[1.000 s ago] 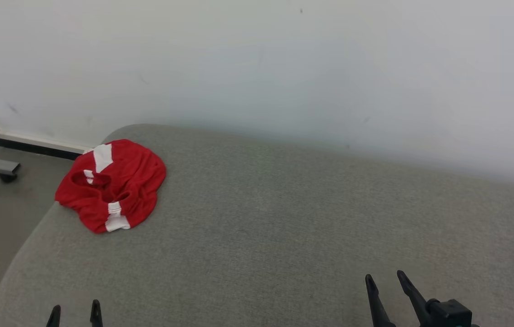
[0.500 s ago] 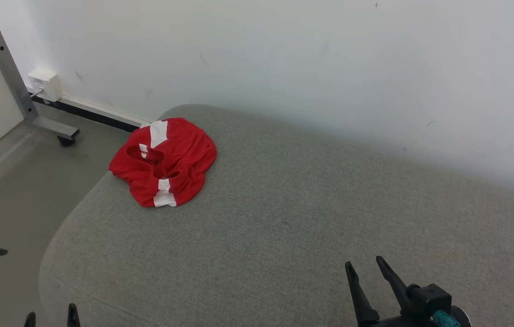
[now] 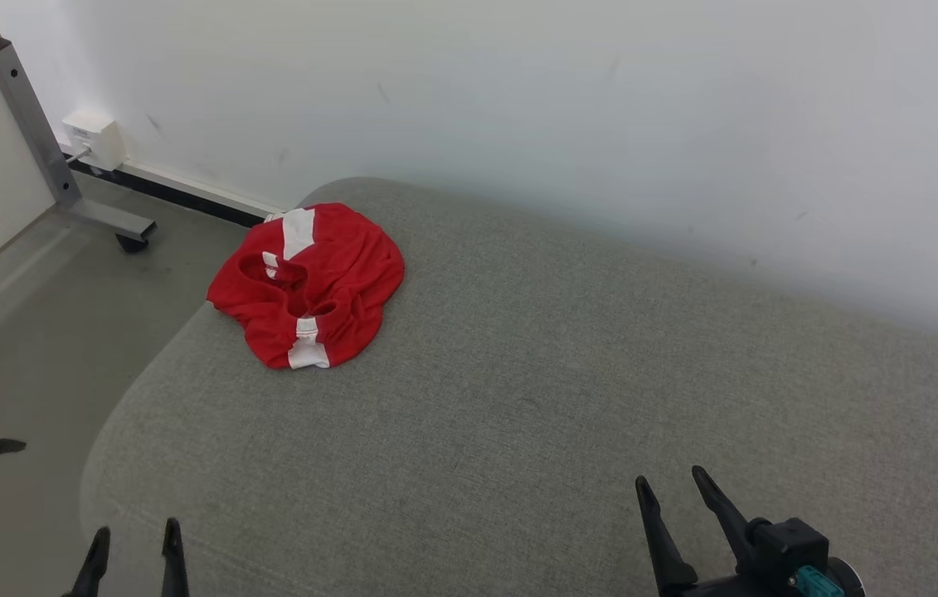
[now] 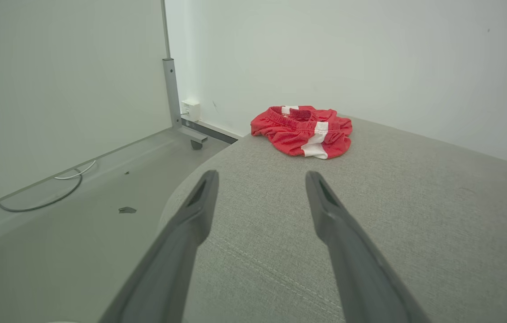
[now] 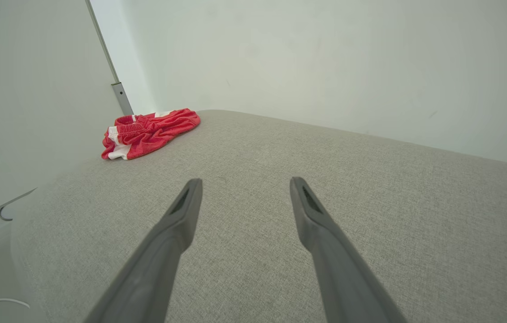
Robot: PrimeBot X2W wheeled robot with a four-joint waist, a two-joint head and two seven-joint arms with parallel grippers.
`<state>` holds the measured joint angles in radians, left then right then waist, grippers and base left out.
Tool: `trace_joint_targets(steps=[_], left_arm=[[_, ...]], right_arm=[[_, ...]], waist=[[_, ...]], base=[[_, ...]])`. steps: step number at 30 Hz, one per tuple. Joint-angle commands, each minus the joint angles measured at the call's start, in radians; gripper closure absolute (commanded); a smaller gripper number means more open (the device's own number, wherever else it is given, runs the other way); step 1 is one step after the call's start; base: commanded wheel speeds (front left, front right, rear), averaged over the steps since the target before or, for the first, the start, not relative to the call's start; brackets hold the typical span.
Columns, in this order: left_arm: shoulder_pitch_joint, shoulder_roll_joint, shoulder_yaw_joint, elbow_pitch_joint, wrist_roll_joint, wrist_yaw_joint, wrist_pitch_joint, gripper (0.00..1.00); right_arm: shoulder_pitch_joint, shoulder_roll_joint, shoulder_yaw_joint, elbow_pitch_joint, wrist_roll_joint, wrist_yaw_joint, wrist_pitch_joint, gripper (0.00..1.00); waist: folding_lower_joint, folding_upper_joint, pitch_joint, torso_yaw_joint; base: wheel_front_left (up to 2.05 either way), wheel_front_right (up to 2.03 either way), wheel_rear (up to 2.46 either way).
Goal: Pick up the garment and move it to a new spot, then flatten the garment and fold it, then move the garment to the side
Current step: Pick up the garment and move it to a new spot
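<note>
Scanning far left: I am seeing a grey metal post (image 3: 29,124) standing on the floor (image 3: 37,348), a white wall box (image 3: 95,137) sitting just beside it, and a small dark scrap (image 3: 4,446) lying near the padded surface.
Near left: my left gripper (image 3: 137,531) is hovering over the near-left corner of the grey padded surface (image 3: 518,398), its fingers (image 4: 199,202) standing spread wide and holding nothing.
Far left corner: the garment (image 3: 311,282), red with white bands, is lying bunched in a heap on the padded surface, close to the wall (image 3: 601,99) and right at the rounded edge, well apart from both grippers.
Near right: my right gripper (image 3: 669,477) is hovering over the near-right part of the surface, its fingers spread wide and gripping nothing, with bare grey fabric showing between them.
</note>
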<state>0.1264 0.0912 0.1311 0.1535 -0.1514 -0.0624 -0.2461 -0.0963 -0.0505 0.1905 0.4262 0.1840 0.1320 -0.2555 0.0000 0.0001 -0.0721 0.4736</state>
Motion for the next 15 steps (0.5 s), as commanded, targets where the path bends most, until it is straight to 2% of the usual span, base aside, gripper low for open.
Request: trace_joint_targets(steps=[1,6,10,15], left_arm=[[-0.030,0.009,-0.007,0.008,0.005,-0.004,0.006,0.00],[-0.194,0.052,-0.034,0.108,-0.013,-0.028,0.090,0.00],[-0.353,0.063,-0.017,0.205,-0.072,-0.039,0.125,0.00],[-0.536,0.107,0.020,0.357,-0.131,-0.044,0.170,0.00]], right_arm=[[0.013,0.000,-0.003,-0.006,-0.003,-0.003,-0.002,0.00],[0.021,0.000,-0.002,-0.041,-0.024,-0.003,0.011,0.00],[-0.036,-0.001,0.029,-0.107,-0.068,-0.003,0.056,0.00],[-0.107,-0.004,0.091,-0.187,-0.108,-0.003,0.113,0.00]], waist=[[0.0000,-0.0001,0.003,0.002],[0.0000,-0.0001,0.038,-0.015],[0.0000,-0.0001,0.145,-0.093],[0.0000,-0.0001,0.280,-0.205]], base=[[0.00,0.00,0.00],[0.00,0.00,0.00],[0.00,0.00,0.00],[0.00,0.00,0.00]])
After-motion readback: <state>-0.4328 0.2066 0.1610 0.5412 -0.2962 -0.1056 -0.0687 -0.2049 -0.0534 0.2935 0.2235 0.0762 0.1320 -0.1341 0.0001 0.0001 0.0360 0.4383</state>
